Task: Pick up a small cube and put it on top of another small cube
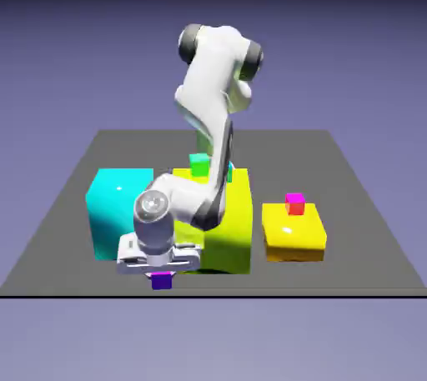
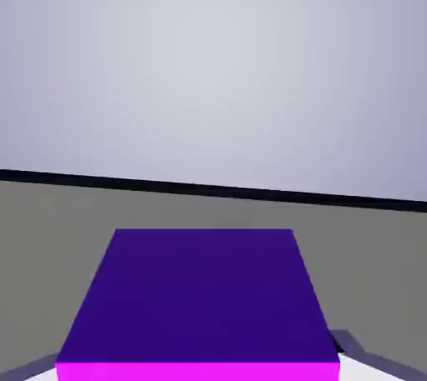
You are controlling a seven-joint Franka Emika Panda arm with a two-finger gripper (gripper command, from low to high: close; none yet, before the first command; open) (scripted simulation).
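Pinching the small cube [image 1: 162,281] at the bench's [image 1: 367,229] near edge, jaws closed on its sides; cube sits low in the middle of the hand view. Grasp looks made; lift and placing atop another small cube, perhaps the pink-topped one [image 1: 294,203], remain.

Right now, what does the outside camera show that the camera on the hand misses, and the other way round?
Only the exterior view shows the white arm, the cyan block, the big yellow block, the low yellow block bearing a pink-topped cube, and a green cube. Only the hand view shows the small cube's dark side close up. Both share that cube at the fingers, and the grey table.
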